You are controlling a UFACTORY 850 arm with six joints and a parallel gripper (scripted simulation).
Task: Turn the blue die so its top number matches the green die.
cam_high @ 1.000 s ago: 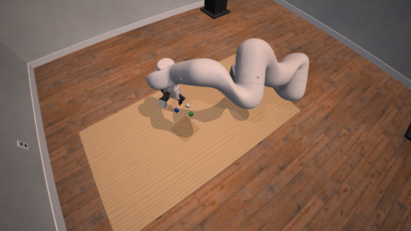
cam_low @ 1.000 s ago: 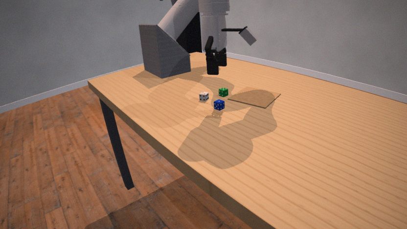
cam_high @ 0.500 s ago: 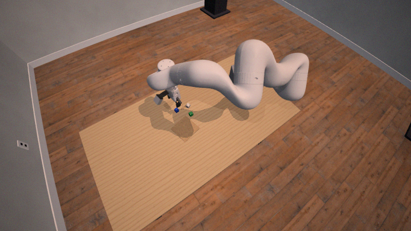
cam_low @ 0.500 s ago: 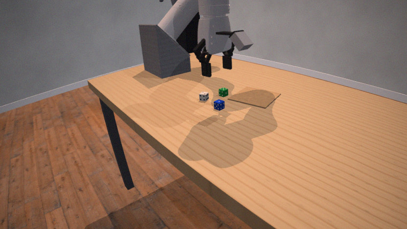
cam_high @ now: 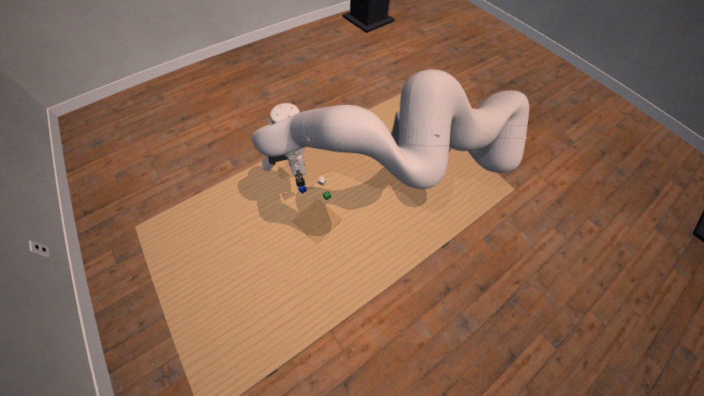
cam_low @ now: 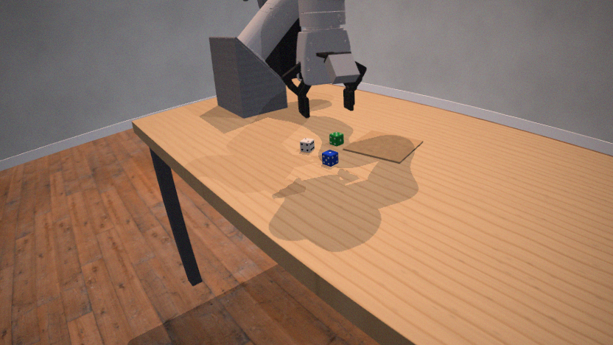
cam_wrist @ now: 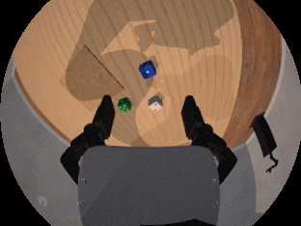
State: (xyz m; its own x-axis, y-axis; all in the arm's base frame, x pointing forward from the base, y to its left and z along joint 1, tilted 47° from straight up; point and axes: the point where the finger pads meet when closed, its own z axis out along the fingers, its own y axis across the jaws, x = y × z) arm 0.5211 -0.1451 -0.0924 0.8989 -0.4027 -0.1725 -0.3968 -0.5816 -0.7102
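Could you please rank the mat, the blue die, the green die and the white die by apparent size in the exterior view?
1. Mat, clearly largest.
2. Blue die, white die and green die look alike; the blue only seems bigger because it is nearest the camera.

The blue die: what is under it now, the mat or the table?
The blue die lies on the bare wooden table, not on the mat, which lies apart beside it. The open gripper hangs above, holding nothing. The die's bottom face is hidden.
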